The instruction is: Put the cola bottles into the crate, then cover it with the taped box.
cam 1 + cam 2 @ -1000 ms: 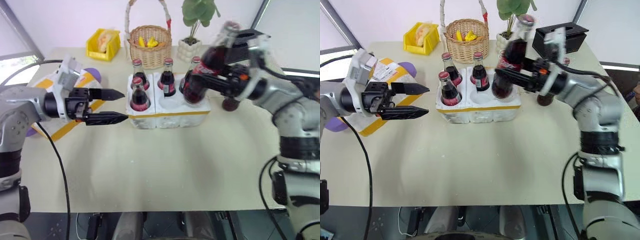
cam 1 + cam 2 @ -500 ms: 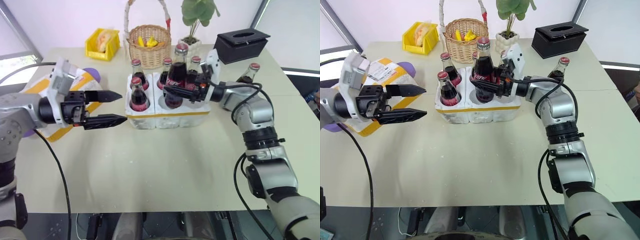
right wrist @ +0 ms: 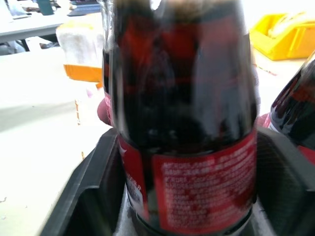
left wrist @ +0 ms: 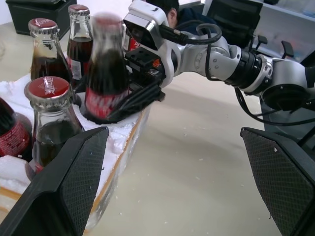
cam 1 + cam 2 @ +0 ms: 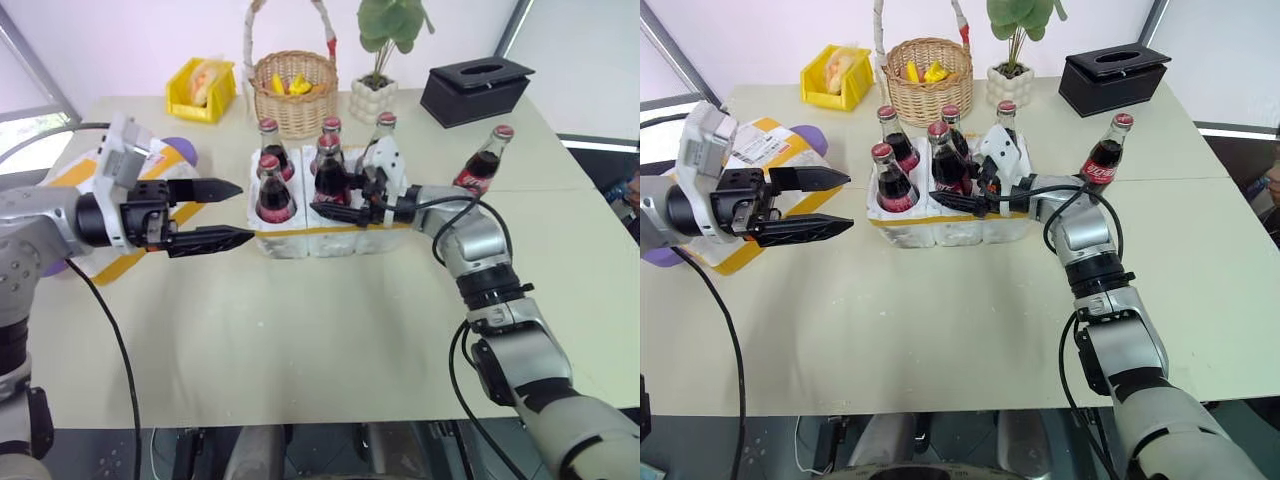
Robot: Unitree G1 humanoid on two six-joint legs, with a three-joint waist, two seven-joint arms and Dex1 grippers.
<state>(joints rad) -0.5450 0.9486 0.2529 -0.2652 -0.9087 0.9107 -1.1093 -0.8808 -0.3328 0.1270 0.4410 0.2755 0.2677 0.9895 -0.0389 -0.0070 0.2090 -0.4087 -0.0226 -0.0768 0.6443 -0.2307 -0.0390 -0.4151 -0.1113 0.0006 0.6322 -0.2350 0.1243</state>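
Note:
The white foam crate (image 5: 300, 240) with its yellow tape band stands mid-table and holds several cola bottles (image 5: 271, 190). My right gripper (image 5: 325, 203) reaches in level from the right. Its fingers grip a cola bottle (image 3: 187, 123) that is being lowered upright into the front middle hole. One more cola bottle (image 5: 484, 163) stands on the table to the crate's right. My left gripper (image 5: 245, 211) hovers open and empty just left of the crate, pointing at it. The taped box (image 5: 790, 150) lies at the far left, partly hidden behind my left arm.
Along the back edge stand a yellow bin (image 5: 205, 85), a wicker basket (image 5: 295, 90), a potted plant (image 5: 375, 95) and a black tissue box (image 5: 475, 90). A purple object (image 5: 182, 150) lies beside the taped box.
My right gripper carried the bottle down and to the left and is still lowering it into the front middle hole, its fingers closed on it. The left gripper has stayed put.

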